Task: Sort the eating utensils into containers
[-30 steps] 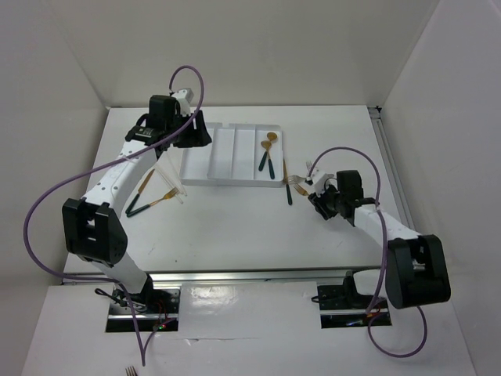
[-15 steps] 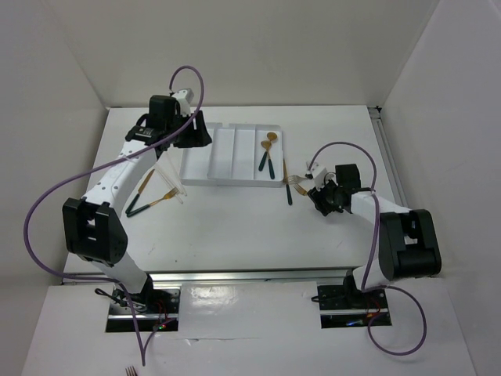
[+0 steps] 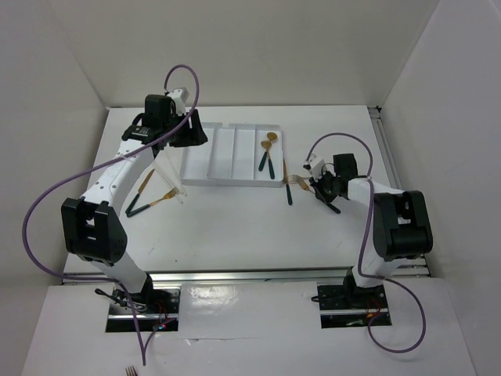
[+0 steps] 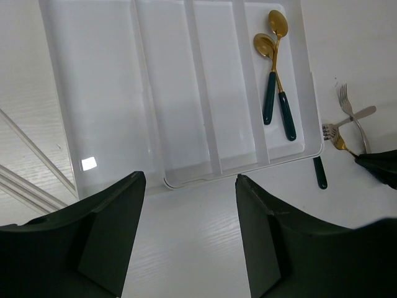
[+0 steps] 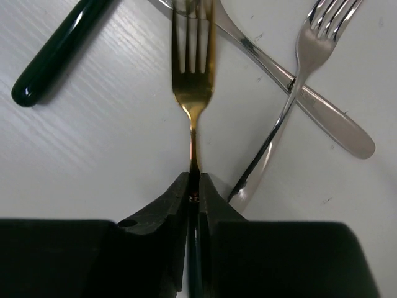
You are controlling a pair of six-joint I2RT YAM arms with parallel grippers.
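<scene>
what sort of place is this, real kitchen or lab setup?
Likely a robot lab cell, not a kitchen: plain white walls box in the table, two arms are bolted at its near edge, and the right gripper pinches a gold fork beside a divided white tray.

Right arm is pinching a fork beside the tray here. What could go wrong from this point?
1. The right end effector is shut on the thin neck of the gold fork, so the fork may pivot or slip when lifted.
2. Its tines cross a silver utensil; lifting could drag that piece.
3. The handle end of a silver fork lies close beside the end effector and could get nudged.
</scene>
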